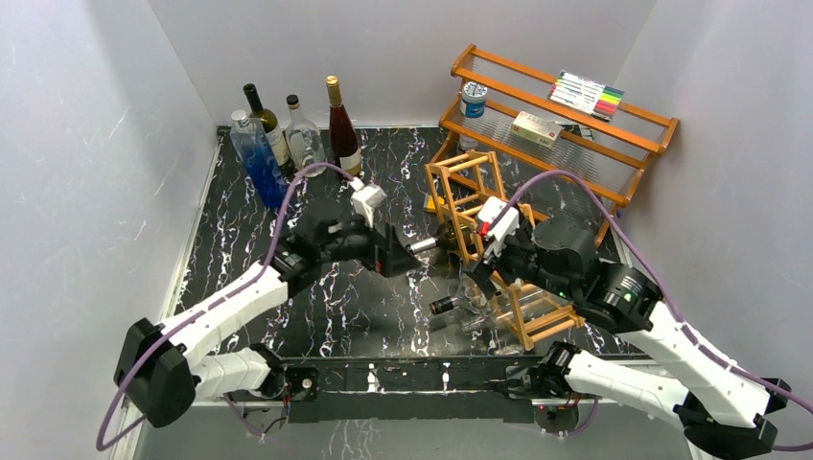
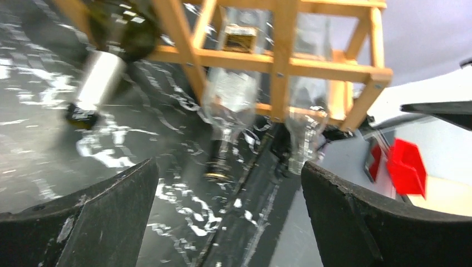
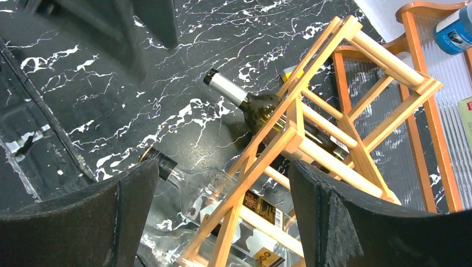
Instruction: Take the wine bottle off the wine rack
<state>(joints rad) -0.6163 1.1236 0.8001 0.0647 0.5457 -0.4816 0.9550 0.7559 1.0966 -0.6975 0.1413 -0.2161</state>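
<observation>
Wine rack (image 3: pixel 298 139) holds 1 dark wine bottle (image 3: pixel 261 108), 2 clear bottles (image 2: pixel 229 97); L claw (image 2: pixel 228 167) & R claw (image 3: pixel 222 167) both spread.

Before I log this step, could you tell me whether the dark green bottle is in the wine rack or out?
In. The dark green bottle lies with its body inside the wine rack, silver neck sticking out.
</observation>
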